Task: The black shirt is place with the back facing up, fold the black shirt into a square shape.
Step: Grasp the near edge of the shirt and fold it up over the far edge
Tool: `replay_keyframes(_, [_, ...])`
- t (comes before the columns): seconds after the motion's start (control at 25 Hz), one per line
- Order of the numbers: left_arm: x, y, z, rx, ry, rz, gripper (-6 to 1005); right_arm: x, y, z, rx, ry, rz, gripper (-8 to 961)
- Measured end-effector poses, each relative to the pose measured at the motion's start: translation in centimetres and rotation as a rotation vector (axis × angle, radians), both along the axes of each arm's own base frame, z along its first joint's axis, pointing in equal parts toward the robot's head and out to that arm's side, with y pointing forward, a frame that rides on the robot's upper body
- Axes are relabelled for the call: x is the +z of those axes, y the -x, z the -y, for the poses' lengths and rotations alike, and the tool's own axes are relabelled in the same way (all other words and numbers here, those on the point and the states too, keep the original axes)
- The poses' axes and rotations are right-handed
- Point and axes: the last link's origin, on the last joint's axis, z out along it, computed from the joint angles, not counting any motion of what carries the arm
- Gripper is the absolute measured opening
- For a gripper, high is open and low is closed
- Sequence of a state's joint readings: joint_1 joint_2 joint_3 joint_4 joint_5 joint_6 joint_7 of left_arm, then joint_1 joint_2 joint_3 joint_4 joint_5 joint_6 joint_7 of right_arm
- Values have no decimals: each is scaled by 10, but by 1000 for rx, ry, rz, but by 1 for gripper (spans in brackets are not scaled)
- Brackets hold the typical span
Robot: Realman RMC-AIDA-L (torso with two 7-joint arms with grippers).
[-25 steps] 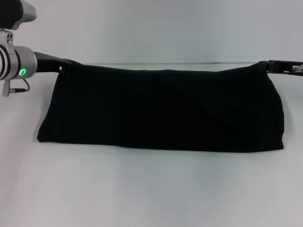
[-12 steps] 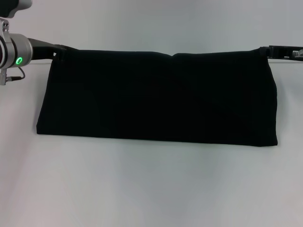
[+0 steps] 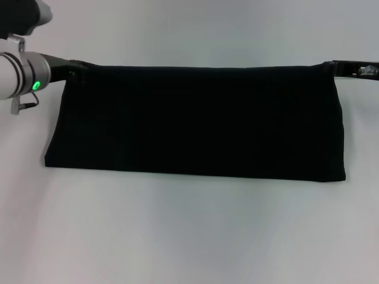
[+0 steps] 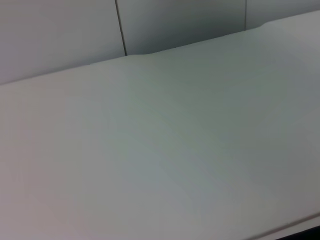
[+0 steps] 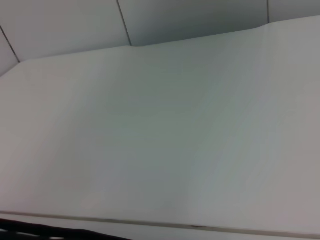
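Observation:
The black shirt point(image 3: 195, 121) hangs as a wide black band in the head view, stretched taut between my two grippers, with its lower edge resting on the white table point(image 3: 189, 236). My left gripper point(image 3: 76, 66) is shut on the shirt's upper left corner. My right gripper point(image 3: 331, 65) is shut on the upper right corner. Both wrist views show only bare table top; a thin dark strip point(image 5: 30, 231) at the edge of the right wrist view may be the shirt's edge.
The white table's far edge point(image 4: 130, 54) meets a grey panelled wall point(image 4: 175, 20) in the wrist views. Bare table lies in front of the shirt and to both sides.
The shirt's top edge has been pulled straight and taut and raised a little. The sag in the middle is gone. The lower edge has drawn slightly away from me.

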State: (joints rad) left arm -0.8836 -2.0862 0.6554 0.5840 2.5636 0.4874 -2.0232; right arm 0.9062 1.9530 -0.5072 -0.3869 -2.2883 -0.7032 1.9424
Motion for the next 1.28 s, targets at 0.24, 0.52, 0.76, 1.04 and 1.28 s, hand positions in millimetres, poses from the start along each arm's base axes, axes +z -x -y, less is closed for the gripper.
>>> replay_keyframes(0.24, [-6,-3,-3,-11,-37,-26,5,-4,-1,-1,-9,-15,24,22])
replay_keyframes(0.52, [-11,-7,-6,-26,-55,-24,5,-5,-2,-3,-18,-27,42,22])
replay_keyframes(0.76, [-13,-8,-6,-35,-65,-43,5,-7,-3,-2,-24,-26,44,21])
replay_keyframes(1.04, [-15,-8,-6,-35,-63,-44,4,-10,-4,-1,-28,-18,46,21])
replay_keyframes(1.28, [-22,-8,-4,-31,-61,-55,6,-15,-5,1,-36,-7,34,22])
